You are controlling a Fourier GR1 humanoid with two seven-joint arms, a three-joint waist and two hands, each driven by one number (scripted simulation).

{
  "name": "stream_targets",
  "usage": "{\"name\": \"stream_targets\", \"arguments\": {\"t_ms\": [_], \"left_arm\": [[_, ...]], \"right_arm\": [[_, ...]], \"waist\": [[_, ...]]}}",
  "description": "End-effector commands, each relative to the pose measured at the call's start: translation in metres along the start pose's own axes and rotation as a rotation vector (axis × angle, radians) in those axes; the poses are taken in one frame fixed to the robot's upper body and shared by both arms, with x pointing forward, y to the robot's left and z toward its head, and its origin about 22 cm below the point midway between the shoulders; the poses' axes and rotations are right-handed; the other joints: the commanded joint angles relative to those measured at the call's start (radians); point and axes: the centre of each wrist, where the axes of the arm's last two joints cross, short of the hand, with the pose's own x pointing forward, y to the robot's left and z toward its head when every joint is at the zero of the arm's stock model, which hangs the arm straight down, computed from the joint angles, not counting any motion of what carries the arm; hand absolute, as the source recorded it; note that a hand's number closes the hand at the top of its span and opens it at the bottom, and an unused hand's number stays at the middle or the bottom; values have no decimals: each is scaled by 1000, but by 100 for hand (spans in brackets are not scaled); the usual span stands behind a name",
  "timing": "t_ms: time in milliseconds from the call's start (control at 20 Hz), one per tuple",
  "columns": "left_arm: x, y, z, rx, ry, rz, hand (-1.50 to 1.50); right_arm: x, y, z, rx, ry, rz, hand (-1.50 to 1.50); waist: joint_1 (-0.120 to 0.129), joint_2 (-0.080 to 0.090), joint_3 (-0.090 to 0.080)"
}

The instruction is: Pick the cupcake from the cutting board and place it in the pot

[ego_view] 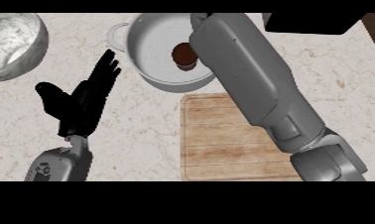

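The cupcake (184, 55) stands upright inside the pot (150, 39), near its middle. Right hand hidden, cannot tell. Left hand (81, 99) open at 9 o'clock, cutting board (219, 143) at 6.

Beige speckled stone counter (147, 129); grey bowl (18, 44) far left; dark object (311, 22), possibly appliance, top right.

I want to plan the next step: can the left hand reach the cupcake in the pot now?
Probably yes: the left hand is open beside the pot, and the cupcake lies uncovered on its side of the right arm.
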Motion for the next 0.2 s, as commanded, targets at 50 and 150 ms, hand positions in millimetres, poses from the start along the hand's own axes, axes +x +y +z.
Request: {"name": "stream_targets", "arguments": {"t_ms": [50, 150], "left_arm": [[-8, 1, 1, 10, 6, 2, 0], [-2, 15, 4, 19, 2, 14, 0]], "right_arm": [[-2, 2, -1, -211, -30, -179, -150], [-11, 1, -4, -242, -27, -203, -150]], "waist": [[-19, -4, 0], [-32, -9, 0]]}}
